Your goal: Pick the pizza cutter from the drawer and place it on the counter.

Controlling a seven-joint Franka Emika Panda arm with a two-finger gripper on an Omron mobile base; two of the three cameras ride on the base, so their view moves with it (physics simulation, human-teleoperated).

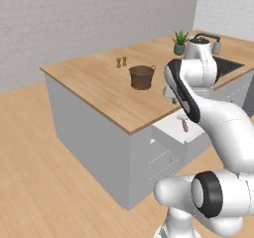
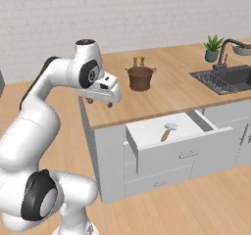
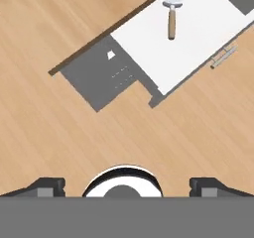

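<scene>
My gripper [image 2: 104, 101] hangs with its jaws spread wide and nothing between them, off the corner of the counter [image 2: 166, 89] and over the floor. In the hand view my two fingertips [image 3: 47, 186] stand far apart at the bottom edge.

The pizza cutter [image 2: 168, 130] lies flat on the floor of the open drawer [image 2: 171, 148], below my hand and off to the side toward the sink [image 2: 223, 80]. In the hand view it sits near the top, ahead of my fingertips [image 3: 171, 15]: round metal head toward the counter edge, wooden handle pointing toward the drawer front. Nothing else lies near it in the drawer.

I judge it light and stiff, so weight should be no trouble. The round head looks smooth and thin, likely to slip or pivot between my pads, and its edge is not something to squeeze. The wooden handle is the better hold: straight, with more grip. I would close across it near the middle, jaws square to its length, reaching down between the drawer walls.

The pot [image 2: 140, 78] and the shakers [image 2: 138, 60] stand on the counter beyond my hand, well apart from the drawer.
</scene>
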